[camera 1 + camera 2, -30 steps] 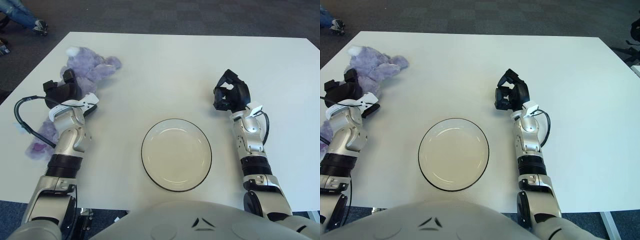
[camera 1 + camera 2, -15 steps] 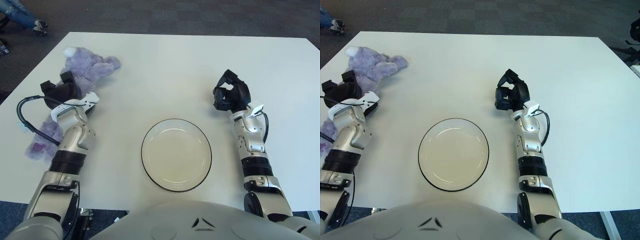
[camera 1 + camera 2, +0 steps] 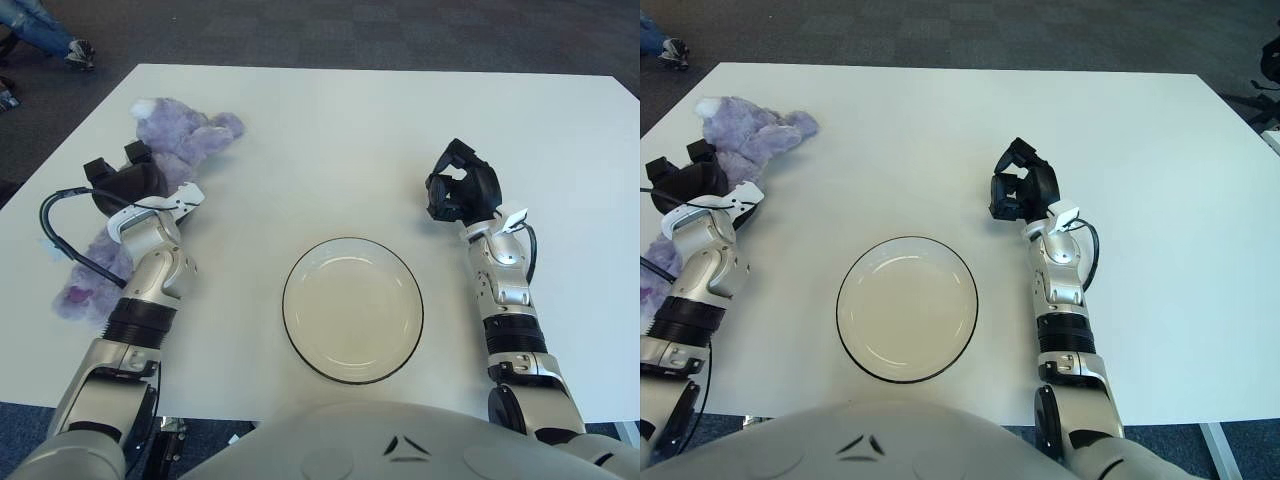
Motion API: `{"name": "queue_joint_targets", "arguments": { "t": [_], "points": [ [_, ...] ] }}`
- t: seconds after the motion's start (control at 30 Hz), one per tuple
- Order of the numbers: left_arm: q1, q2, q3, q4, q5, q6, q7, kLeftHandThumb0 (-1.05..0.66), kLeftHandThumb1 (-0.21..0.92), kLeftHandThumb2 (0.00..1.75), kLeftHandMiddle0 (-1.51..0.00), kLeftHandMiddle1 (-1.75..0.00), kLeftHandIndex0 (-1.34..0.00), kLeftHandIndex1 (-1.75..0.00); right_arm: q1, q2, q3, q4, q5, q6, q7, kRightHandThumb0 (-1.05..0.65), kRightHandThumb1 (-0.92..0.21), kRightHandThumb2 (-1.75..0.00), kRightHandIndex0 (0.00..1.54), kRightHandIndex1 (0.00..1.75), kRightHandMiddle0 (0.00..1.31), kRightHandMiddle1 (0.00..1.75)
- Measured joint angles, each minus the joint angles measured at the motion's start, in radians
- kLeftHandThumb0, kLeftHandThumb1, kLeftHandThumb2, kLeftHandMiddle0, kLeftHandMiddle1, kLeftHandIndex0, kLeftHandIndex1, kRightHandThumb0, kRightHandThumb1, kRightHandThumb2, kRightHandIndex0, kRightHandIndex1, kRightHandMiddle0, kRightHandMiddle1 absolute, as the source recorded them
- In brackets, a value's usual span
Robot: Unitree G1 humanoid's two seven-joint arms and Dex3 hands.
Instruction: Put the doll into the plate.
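The doll [image 3: 186,136] is a purple plush toy lying on the white table at the far left, its head toward the far side and its feet [image 3: 76,294] near the left edge. My left hand [image 3: 122,180] is on the doll's middle, its black fingers curled into the plush. The plate [image 3: 352,308], white with a dark rim, sits empty at the table's front centre, well to the right of the doll. My right hand [image 3: 458,192] rests right of the plate, fingers curled, holding nothing.
The white table [image 3: 360,130] stretches far behind the plate. A black cable [image 3: 55,225] loops out from my left wrist near the table's left edge. Dark carpet floor lies beyond the table.
My left forearm has swung a little to the right and the doll's head has shifted slightly with the hand. The right arm and the plate have not moved.
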Motion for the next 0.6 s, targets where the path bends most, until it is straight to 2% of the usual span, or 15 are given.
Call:
{"name": "queue_joint_targets", "arguments": {
  "t": [0.27,0.4,0.5,0.6],
  "points": [
    [0.013,0.002,-0.002,-0.017,-0.022,-0.053,0.042,0.45,0.37,1.24,-0.55,-1.75,-0.25,-1.74,0.0,0.0,0.0,-0.002,0.004,0.003,0.011,-0.47,-0.34,-1.29,1.27,1.75,0.59,1.75],
    [0.024,0.002,0.004,-0.021,-0.049,-0.106,0.073,0.46,0.34,1.29,-0.58,-1.75,-0.51,-1.75,0.0,-0.003,0.002,-0.005,0.005,0.017,0.019,-0.48,-0.32,-1.31,1.27,1.75,0.61,1.75],
    [0.03,0.003,0.009,-0.023,-0.071,-0.142,0.091,0.45,0.37,1.24,-0.56,-1.74,-0.72,-1.75,0.0,-0.008,0.004,-0.005,0.004,0.025,0.027,-0.48,-0.32,-1.31,1.26,1.75,0.61,1.75],
    [0.039,0.002,0.019,-0.029,-0.101,-0.185,0.11,0.44,0.41,1.17,-0.54,-1.72,-0.87,-1.75,0.0,-0.018,0.009,-0.006,0.004,0.048,0.039,-0.47,-0.34,-1.29,1.25,1.75,0.59,1.75]
  ]
}}
